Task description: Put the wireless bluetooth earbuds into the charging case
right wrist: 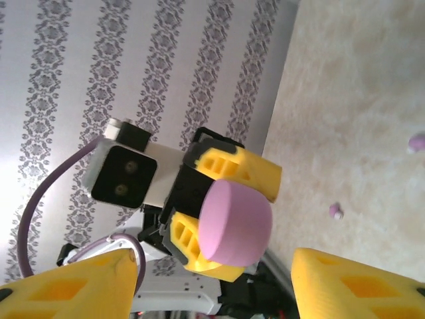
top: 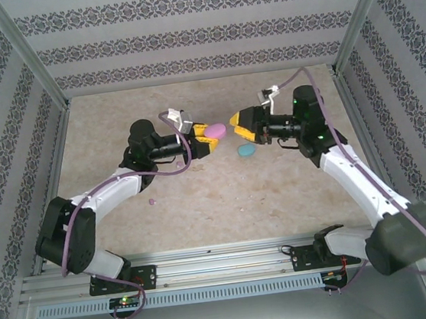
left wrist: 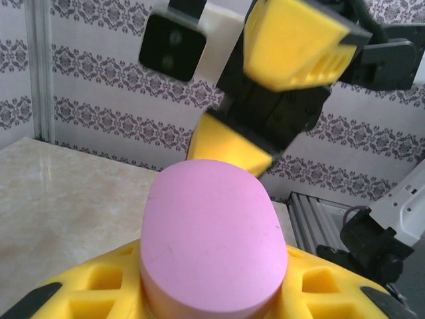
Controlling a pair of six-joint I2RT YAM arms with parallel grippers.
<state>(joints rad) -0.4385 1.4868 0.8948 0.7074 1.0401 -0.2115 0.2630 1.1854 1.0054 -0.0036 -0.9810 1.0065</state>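
Note:
My left gripper (top: 205,140) is shut on the pink oval charging case (top: 214,132), held above the table. In the left wrist view the case (left wrist: 212,239) sits between my yellow fingers (left wrist: 319,286). My right gripper (top: 238,126) faces it from the right, open with nothing between its fingers, a small gap from the case. In the right wrist view the case (right wrist: 236,222) lies just beyond my open right gripper (right wrist: 212,266). Two tiny pink earbuds (top: 181,164) (top: 152,201) lie on the table under and in front of the left arm; they also show as earbuds (right wrist: 336,211) (right wrist: 417,141).
A light blue oval case (top: 247,150) lies on the table just below the right gripper. Patterned walls and metal posts (top: 33,64) close in the marble table (top: 226,204) on three sides. The arm bases sit on the rail (top: 225,262) at the near edge.

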